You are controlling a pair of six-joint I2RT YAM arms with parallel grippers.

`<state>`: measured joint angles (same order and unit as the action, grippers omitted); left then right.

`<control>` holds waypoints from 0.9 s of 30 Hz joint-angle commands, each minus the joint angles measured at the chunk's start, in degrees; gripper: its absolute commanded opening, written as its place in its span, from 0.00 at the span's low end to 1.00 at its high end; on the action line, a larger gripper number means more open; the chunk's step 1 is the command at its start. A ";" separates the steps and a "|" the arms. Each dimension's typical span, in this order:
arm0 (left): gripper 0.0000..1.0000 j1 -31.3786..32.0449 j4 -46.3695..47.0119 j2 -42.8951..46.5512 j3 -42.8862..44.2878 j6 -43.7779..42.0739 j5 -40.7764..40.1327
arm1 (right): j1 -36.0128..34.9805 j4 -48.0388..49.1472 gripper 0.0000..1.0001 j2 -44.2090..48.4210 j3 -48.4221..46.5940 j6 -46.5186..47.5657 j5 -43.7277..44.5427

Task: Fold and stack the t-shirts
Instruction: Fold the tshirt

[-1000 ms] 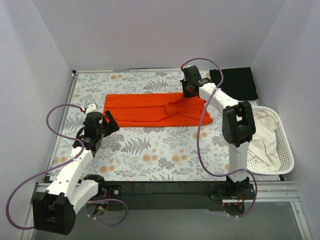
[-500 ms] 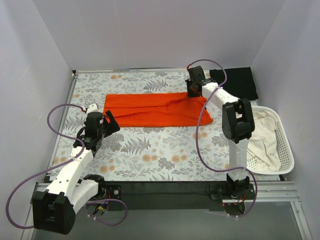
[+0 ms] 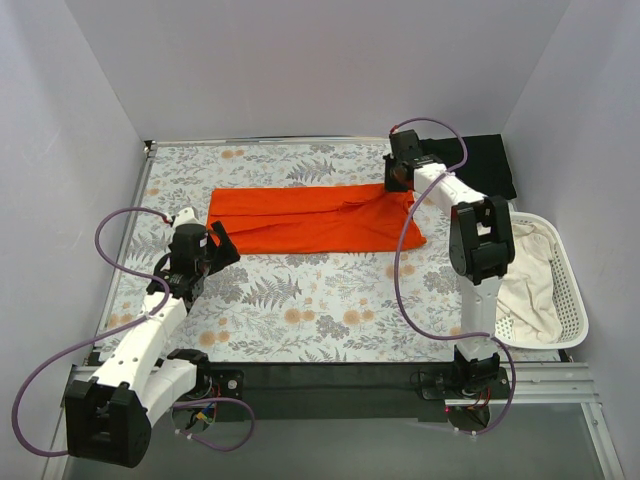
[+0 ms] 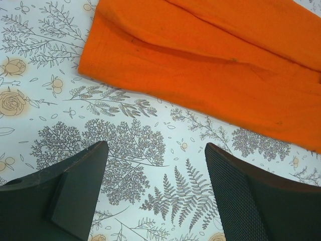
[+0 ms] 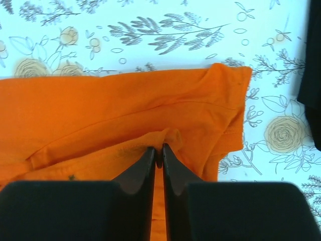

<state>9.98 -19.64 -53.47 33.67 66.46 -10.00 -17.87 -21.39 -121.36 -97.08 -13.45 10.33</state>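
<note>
The orange t-shirt (image 3: 310, 218) lies folded into a long band across the far half of the floral table. My right gripper (image 3: 399, 182) is shut on a pinch of the orange t-shirt (image 5: 100, 115) near its right end, and its fingertips (image 5: 150, 153) hold a small raised fold. The black t-shirt (image 3: 478, 163) lies folded at the far right corner; its edge (image 5: 312, 75) shows at the right of the right wrist view. My left gripper (image 3: 212, 243) is open and empty over bare table, just short of the orange t-shirt's (image 4: 210, 55) near left corner.
A white slatted basket (image 3: 566, 290) with pale cloth inside stands at the right edge. White walls close the table on the left, back and right. The near half of the floral tablecloth (image 3: 300, 310) carries only the arms and the basket.
My right gripper has moved right along the far edge with the orange fabric, pulling the shirt's right end flatter. The left arm has hardly moved.
</note>
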 commanded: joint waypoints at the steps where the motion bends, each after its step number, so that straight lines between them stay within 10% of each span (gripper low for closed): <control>1: 0.72 0.31 0.39 -0.40 0.17 -0.27 0.07 | 1.43 2.40 0.15 -0.72 0.22 -2.19 -0.65; 7: 0.72 0.31 1.00 -3.21 1.22 0.60 -1.07 | 1.43 2.49 0.35 -0.20 -0.39 -1.05 -3.81; 27: 0.31 0.30 1.88 -36.68 21.78 2.98 -5.47 | -1.99 8.02 0.38 22.91 26.05 2.38 -17.09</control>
<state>9.98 -17.89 -87.74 52.16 69.08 -13.80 -19.09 -16.43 -101.47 -73.80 -11.79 -3.90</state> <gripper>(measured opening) 0.318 0.380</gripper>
